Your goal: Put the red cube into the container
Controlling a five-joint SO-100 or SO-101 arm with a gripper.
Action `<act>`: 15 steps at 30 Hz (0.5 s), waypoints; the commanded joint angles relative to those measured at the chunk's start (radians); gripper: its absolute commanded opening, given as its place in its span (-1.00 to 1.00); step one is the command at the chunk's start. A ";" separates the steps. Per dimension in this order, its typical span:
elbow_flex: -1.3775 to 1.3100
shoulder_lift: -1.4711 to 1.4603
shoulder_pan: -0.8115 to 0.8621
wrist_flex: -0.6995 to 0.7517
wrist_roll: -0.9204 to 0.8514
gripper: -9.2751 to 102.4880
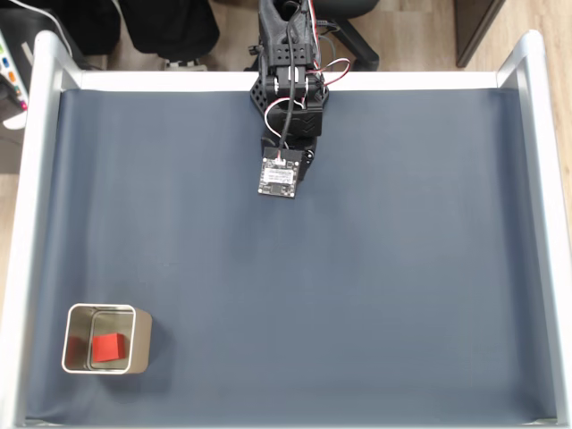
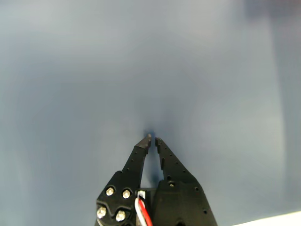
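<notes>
Fixed view, far left and well below the claw: the container (image 1: pixel 141 338) sits on the dark blue mat (image 1: pixel 357 268) near the lower left corner, upright, cream rim up. The red cube (image 1: pixel 110 348) lies inside it on the bottom, toward the lower right of the opening, shiny inner walls around it. Cube and tin are well apart from the claw, down and to the left of it. Left edge of the mat runs along a pale metal rail (image 1: pixel 27 223). Moving right, top centre: the black arm (image 1: pixel 290 89) comes in from the top edge over the white border, folded up near its base, red and white wires (image 1: pixel 332 67) looped beside it, a small circuit board (image 1: pixel 278 177) facing the camera at its lower end. Claw itself is hidden under the arm from this angle. Further right, another pale rail (image 1: pixel 541 223) on the far side of the mat. Wrist view: the claw (image 2: pixel 152 140) points up the frame from the bottom edge, tips nearly meeting with a thin sliver of gap, nothing between them. Tips sit just over or on the mat, a small dark shadow right at the points; can't tell if they touch. Mat ahead of the claw is blurred, plain blue.
</notes>
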 commanded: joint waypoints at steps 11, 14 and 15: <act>-0.005 0.008 0.003 0.071 0.037 -0.82; -0.005 0.008 0.003 0.071 0.037 -0.82; -0.005 0.008 0.003 0.071 0.037 -0.82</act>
